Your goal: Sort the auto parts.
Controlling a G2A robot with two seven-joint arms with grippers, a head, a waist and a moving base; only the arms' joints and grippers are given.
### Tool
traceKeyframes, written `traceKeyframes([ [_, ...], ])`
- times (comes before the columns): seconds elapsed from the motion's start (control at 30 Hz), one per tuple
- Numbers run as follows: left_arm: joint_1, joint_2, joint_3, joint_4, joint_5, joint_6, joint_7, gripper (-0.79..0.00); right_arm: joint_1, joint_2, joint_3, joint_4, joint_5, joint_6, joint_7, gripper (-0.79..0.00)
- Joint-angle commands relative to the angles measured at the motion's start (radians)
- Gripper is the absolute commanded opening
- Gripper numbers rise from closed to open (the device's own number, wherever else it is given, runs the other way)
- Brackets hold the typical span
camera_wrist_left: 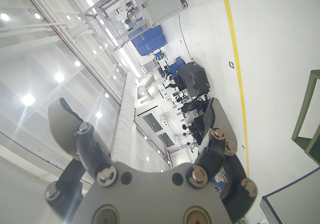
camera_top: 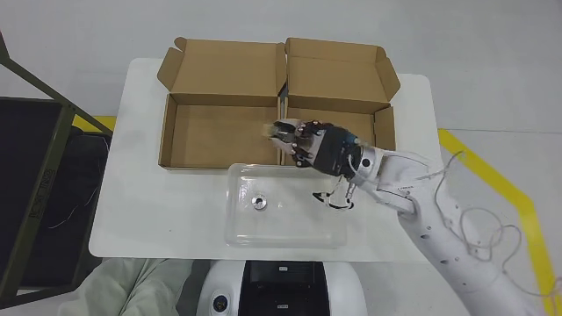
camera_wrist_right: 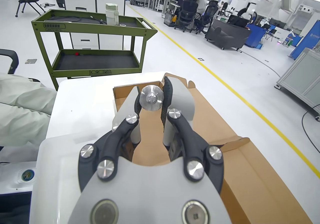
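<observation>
Metal disc [camera_wrist_right: 151,100] tight between right jaws

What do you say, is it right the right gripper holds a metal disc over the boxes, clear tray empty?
Not empty: the top view shows a small round part in the clear tray. The right gripper does hold the metal disc.

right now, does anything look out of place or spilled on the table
Nothing stands out: the boxes sit square side by side, one part lies in the tray, the right claw grips a disc.
</observation>
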Motion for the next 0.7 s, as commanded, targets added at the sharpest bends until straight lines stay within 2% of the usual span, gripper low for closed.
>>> traceKeyframes([
  [0.0,0.0,0.0,0.0,0.0,0.0,0.0,0.0,0.0,0.025,-0.008,-0.023,0.027,0.011,0.005,0.015,-0.785],
  [0.2,0.0,0.0,0.0,0.0,0.0,0.0,0.0,0.0,0.098,-0.038,-0.096,0.118,0.028,0.036,0.052,-0.785],
  [0.67,0.0,0.0,0.0,0.0,0.0,0.0,0.0,0.0,0.294,-0.138,-0.281,0.388,0.103,0.015,0.049,-0.785],
])
